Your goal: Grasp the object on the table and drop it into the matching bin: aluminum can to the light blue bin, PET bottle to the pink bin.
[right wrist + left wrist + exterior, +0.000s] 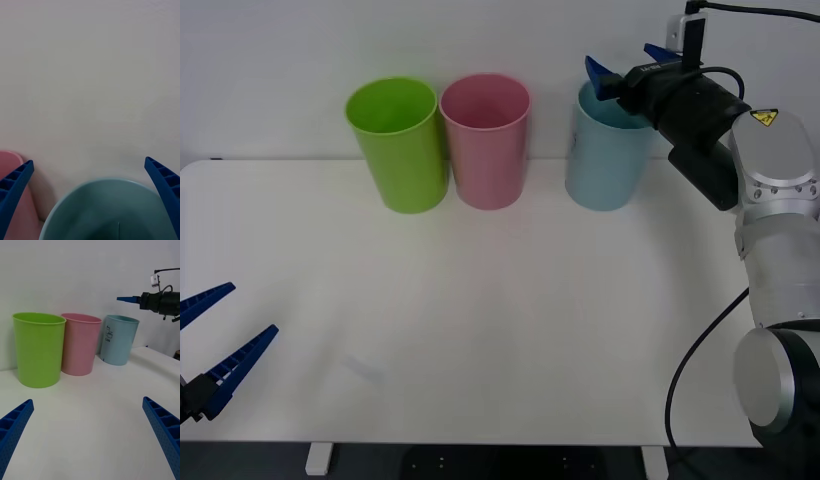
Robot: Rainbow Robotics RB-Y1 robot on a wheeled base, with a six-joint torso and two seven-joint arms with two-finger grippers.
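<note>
The left gripper (pixel 215 345) is parked open, well above the table's (pixel 480 330) near left edge, well apart from the blue bin (pixel 608 160). A green bin (pixel 400 145) and pink bin (pixel 487 140) are lined up left of it. The right gripper (pixel 630 65) is held open right over its rim; the can can't be seen.
</note>
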